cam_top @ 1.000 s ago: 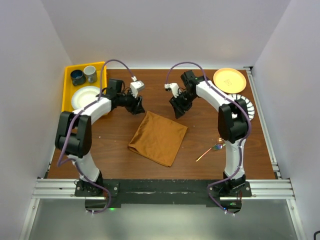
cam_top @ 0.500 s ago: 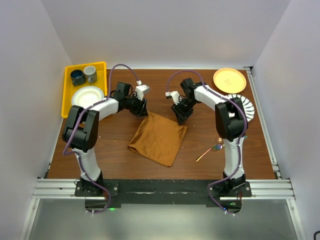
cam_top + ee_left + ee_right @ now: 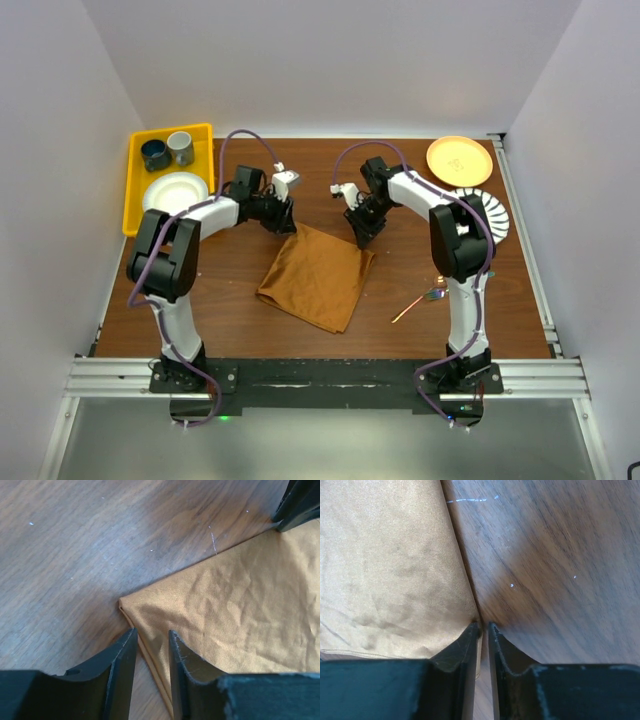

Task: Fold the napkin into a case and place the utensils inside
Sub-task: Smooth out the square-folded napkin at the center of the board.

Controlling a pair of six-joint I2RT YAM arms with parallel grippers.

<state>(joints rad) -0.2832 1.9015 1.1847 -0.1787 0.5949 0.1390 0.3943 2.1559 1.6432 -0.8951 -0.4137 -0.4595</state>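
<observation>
Brown wooden table (image 3: 230,300). Nearest you, the utensils (image 3: 418,303) lie off to the right, well apart from the napkin (image 3: 318,275). That sits mid-table, a skewed, flat, lightly creased rust-brown square that looks doubled over. At its far corners, your left gripper (image 3: 152,635) has its jaws narrowed but not closed, straddling the edge with one finger on wood and one on cloth. Your right gripper (image 3: 484,626) is nearly closed at its corner, and I can't tell if it's actually got cloth. Risk as I see it: one pinch catches a single layer or nothing, so the lift goes lopsided and the fold skews.
</observation>
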